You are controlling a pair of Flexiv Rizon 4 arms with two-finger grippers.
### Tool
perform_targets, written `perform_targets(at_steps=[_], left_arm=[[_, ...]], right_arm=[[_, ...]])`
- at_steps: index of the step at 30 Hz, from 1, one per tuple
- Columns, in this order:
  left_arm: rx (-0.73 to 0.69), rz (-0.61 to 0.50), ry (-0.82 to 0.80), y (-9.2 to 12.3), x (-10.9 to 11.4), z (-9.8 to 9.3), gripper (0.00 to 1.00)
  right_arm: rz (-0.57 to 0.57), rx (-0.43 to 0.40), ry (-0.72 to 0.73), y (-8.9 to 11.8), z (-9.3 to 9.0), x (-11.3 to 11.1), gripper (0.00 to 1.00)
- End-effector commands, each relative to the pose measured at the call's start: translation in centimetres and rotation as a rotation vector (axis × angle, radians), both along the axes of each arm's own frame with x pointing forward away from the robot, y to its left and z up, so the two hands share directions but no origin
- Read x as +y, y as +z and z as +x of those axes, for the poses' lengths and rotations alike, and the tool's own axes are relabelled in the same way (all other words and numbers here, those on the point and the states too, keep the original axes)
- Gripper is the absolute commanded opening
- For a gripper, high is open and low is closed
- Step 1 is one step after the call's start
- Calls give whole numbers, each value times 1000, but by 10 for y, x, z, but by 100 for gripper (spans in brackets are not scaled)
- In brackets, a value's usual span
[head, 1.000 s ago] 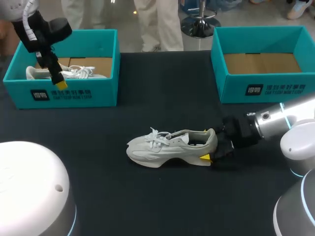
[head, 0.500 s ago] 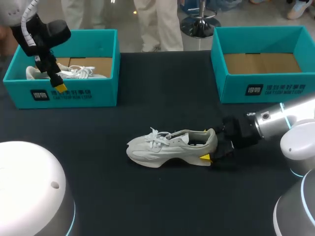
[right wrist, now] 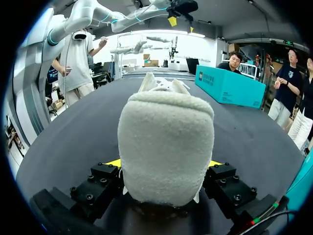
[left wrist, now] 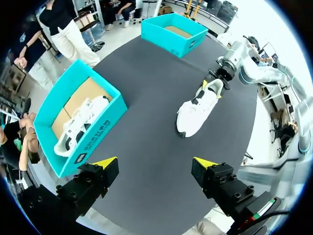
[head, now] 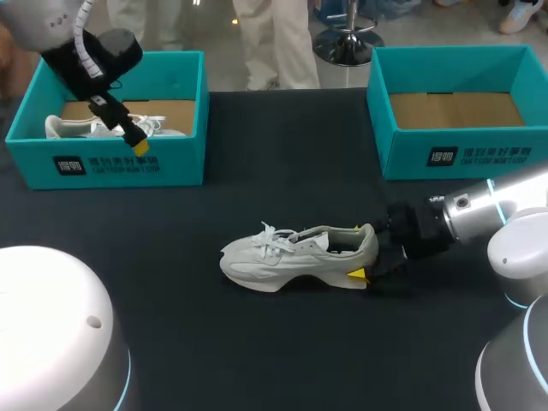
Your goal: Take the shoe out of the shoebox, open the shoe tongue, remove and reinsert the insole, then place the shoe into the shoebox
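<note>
Head view: The white sneaker lies on its sole mid-table, out of both boxes, toe toward the left arm. The right gripper has the heel between its fingers, one yellow tip at the sole and one at the collar. This hold probably steadies the shoe and leaves the laces and tongue clear for the other arm. The left gripper hangs over the front wall of the left shoebox, which contains a second sneaker. The right shoebox shows only its cardboard floor. Each box front carries a white logo and a line of print, not transcribed here.

Left wrist view: The left gripper's fingers stand wide apart with nothing between them. The sneaker lies well ahead, and the left shoebox is off to one side.

Right wrist view: The padded heel fills the gap between both fingers, which press it from two sides. The grip appears firm.
</note>
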State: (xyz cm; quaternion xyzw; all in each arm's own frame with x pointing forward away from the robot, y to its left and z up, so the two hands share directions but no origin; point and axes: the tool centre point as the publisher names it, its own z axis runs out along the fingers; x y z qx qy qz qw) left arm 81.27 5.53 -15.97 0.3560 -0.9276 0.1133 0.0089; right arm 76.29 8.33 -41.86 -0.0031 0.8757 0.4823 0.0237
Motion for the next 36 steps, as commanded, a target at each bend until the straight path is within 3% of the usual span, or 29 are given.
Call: perform_targets(at_steps=[1, 5, 10, 36], left_arm=[[-28, 27, 149, -4, -15, -4, 100], [8, 10, 212, -9, -30, -8, 100], [14, 50, 262, -31, -54, -13, 100], [29, 127, 350, -104, -161, -43, 100]], right_arm=[[-4, -1, -2, -1, 0, 2, 0], [-4, -1, -2, -1, 0, 2, 0], [-4, -1, -2, -1, 0, 2, 0], [-4, -1, -2, -1, 0, 2, 0]])
